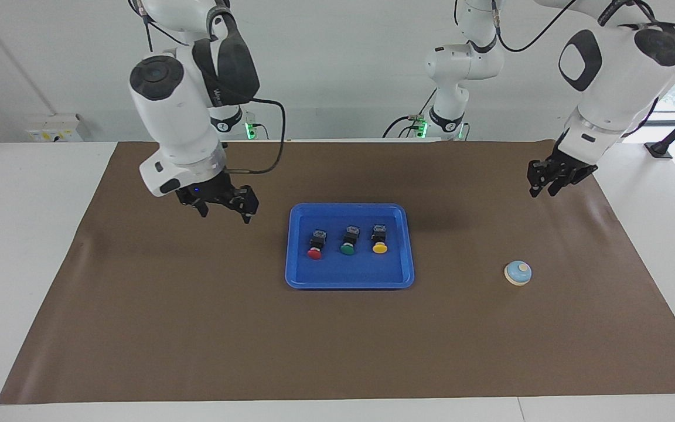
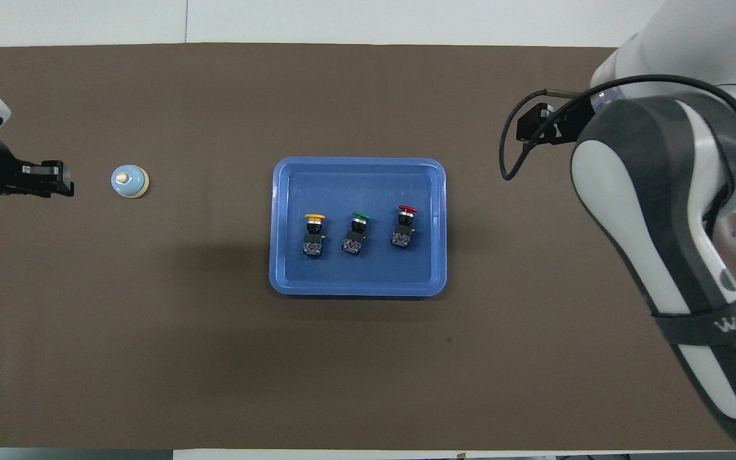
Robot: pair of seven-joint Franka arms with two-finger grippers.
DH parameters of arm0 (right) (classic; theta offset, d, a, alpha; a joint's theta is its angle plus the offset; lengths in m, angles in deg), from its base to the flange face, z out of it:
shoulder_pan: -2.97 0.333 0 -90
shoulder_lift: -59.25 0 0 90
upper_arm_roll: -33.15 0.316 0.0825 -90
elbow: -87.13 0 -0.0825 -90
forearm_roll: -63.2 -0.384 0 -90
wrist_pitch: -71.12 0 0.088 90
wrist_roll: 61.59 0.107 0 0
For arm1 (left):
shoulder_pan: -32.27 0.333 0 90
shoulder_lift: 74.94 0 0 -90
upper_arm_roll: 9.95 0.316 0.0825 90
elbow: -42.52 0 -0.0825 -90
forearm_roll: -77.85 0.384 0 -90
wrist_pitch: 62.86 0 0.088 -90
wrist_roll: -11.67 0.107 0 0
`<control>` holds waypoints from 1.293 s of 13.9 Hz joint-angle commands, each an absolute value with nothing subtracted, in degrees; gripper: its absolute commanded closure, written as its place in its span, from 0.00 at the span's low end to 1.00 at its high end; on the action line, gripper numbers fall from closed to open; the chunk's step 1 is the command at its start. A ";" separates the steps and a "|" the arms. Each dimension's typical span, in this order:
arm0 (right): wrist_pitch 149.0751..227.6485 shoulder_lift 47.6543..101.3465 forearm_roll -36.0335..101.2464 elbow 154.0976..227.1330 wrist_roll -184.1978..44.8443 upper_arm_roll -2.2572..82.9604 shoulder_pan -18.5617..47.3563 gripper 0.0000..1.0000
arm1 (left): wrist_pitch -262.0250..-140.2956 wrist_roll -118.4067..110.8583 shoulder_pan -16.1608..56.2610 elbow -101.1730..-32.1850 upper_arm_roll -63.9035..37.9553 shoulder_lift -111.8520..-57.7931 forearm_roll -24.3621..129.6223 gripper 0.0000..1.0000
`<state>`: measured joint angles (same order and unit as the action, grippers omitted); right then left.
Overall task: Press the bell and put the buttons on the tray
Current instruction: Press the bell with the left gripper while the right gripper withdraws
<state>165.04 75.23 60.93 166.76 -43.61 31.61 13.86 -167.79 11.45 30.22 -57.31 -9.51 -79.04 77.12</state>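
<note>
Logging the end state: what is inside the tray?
Three buttons lie in a row in the tray: red button, green button, yellow button. Nothing covers them.

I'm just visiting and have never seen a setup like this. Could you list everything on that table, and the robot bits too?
tray: 1, bright blue, middle of the mat
buttons: 3, black bodies, lying in a row in the tray; red cap toward the right arm's end, green cap in the middle, yellow cap toward the left arm's end
bell: 1, light blue with cream knob and rim, on the mat toward the left arm's end, apart from the tray
mat: 1, brown, covering most of the white table
right gripper: 1, black, raised over the mat beside the tray, holding nothing
left gripper: 1, black, raised over the mat near the bell, holding nothing
</note>
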 commanded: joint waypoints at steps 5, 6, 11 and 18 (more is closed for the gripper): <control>155.50 67.08 60.65 168.86 -61.75 32.53 4.13 0.00 | -177.11 11.14 31.65 -49.33 -9.07 -95.14 78.03 1.00; 154.19 66.20 60.73 168.78 -62.72 32.80 2.72 0.00 | -179.91 11.14 31.65 -49.94 -9.07 -95.67 77.77 1.00; 146.71 58.91 60.91 170.53 -64.40 33.93 -2.03 0.00 | -183.97 11.23 32.09 -53.80 -9.07 -96.47 77.77 1.00; 145.20 55.47 65.38 173.78 -63.88 36.75 -3.36 0.00 | -186.52 11.23 32.00 -58.02 -9.07 -96.03 77.77 1.00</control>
<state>143.74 57.07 62.98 170.45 -63.25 35.91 -2.89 -184.29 11.45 31.80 -55.38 -8.91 -97.07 77.14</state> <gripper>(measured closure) 0.000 0.991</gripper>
